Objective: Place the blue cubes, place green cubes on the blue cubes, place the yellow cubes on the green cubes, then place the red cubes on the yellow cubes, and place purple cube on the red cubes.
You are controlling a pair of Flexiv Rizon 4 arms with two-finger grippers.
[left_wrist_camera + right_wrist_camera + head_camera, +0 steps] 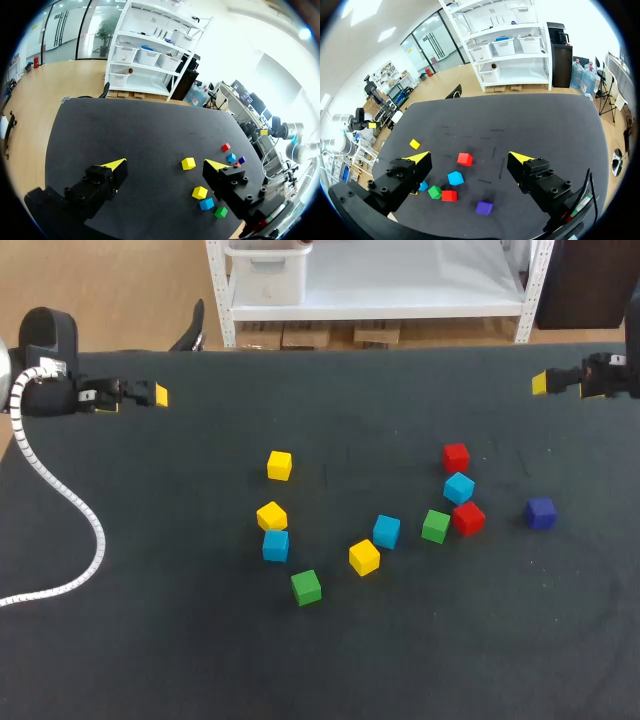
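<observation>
Black table with faint marks

The table (200, 660) has a flat, matte black top with straight edges at the far side and along both sides. A few short, thin marks (496, 150) lie scattered near its middle, well apart from one another, most of them running roughly parallel to the far edge.

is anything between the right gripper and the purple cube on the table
Nothing visible does. The small purple cube sits alone on the black table, with only bare surface between it and the open right gripper. The nearest red cube lies off to one side, clear of that path.
</observation>
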